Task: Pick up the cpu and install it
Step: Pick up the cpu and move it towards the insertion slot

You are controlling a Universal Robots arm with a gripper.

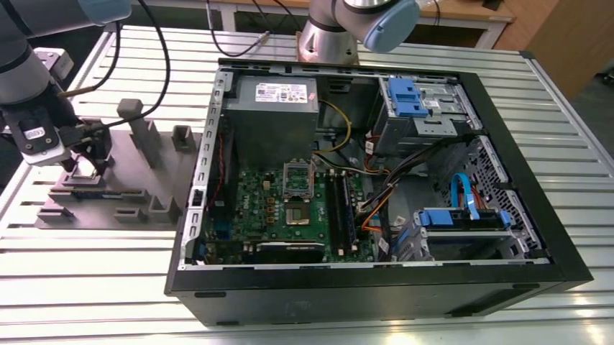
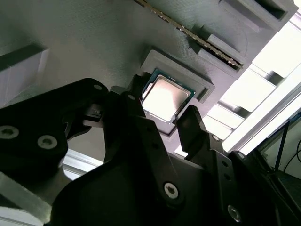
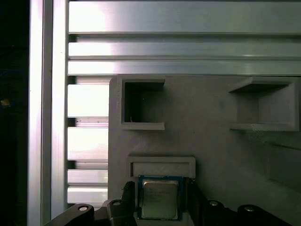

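Observation:
The cpu [image 3: 160,198], a small square chip with a silvery top, lies flat in a shallow pocket of the grey fixture [image 1: 125,198] at the exterior view's left. My gripper [image 1: 85,165] is lowered over it. In both wrist views the black fingers [image 2: 193,125] stand on two opposite sides of the cpu [image 2: 165,98], with narrow gaps to its edges. The jaws are open around the chip. The motherboard's socket [image 1: 298,210] lies inside the open computer case [image 1: 518,180], with its silver frame [image 1: 298,176] swung up.
The fixture carries upright grey posts [image 1: 144,136] and empty square pockets [image 3: 141,106]. A long memory stick [image 2: 188,32] lies in a slot beside the chip's pocket. Cables [image 1: 158,65] hang over the slatted metal table [image 1: 96,251]. A second arm's base [image 1: 331,36] stands behind the case.

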